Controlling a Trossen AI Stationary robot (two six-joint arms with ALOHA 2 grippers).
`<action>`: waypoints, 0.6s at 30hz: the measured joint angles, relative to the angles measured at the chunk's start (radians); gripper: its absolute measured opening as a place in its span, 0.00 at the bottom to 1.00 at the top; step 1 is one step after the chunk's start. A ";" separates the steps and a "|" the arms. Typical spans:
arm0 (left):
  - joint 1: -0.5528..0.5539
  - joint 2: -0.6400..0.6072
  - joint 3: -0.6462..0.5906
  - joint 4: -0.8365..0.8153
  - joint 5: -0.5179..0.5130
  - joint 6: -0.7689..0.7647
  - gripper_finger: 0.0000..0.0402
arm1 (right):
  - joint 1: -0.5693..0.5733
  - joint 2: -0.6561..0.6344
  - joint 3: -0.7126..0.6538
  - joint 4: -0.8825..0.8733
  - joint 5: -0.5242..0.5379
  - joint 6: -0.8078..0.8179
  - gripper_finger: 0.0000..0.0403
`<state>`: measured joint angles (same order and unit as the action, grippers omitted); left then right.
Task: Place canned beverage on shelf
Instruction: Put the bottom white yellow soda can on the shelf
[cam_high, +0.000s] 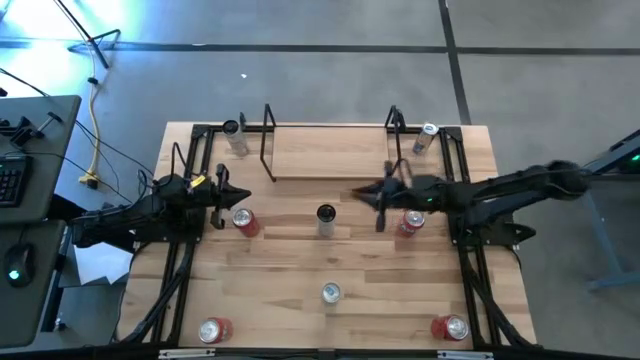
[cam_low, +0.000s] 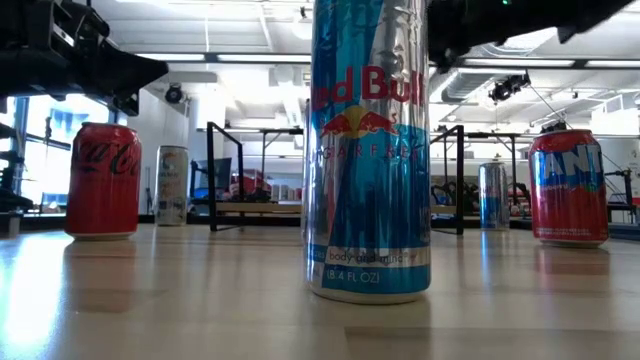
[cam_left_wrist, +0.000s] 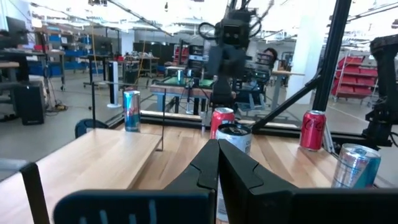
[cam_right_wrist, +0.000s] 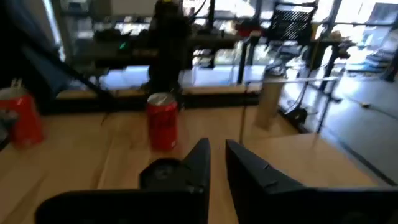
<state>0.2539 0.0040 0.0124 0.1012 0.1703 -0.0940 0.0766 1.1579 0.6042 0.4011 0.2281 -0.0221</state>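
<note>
One upright silver can (cam_high: 326, 219) stands mid-tabletop, just left of the right gripper (cam_high: 372, 193), whose fingers are narrowly parted and empty; the shelf (cam_high: 330, 150) lies beyond.

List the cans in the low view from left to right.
Red cola can → pale slim can → big Red Bull can → small blue can → red Fanta can.
</note>
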 joint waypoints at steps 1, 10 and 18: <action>0.000 0.000 0.000 -0.008 0.000 0.000 0.00 | 0.016 0.032 0.026 -0.031 0.004 0.007 0.16; 0.000 0.002 0.000 -0.010 -0.004 0.015 0.00 | 0.079 0.269 0.237 -0.188 0.109 0.227 0.59; 0.000 0.002 0.000 -0.025 -0.005 0.027 0.00 | 0.114 0.417 0.373 -0.306 0.108 0.226 0.70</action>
<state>0.2535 0.0063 0.0124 0.0762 0.1658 -0.0669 0.1902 1.5748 0.9774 0.0950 0.3359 0.2035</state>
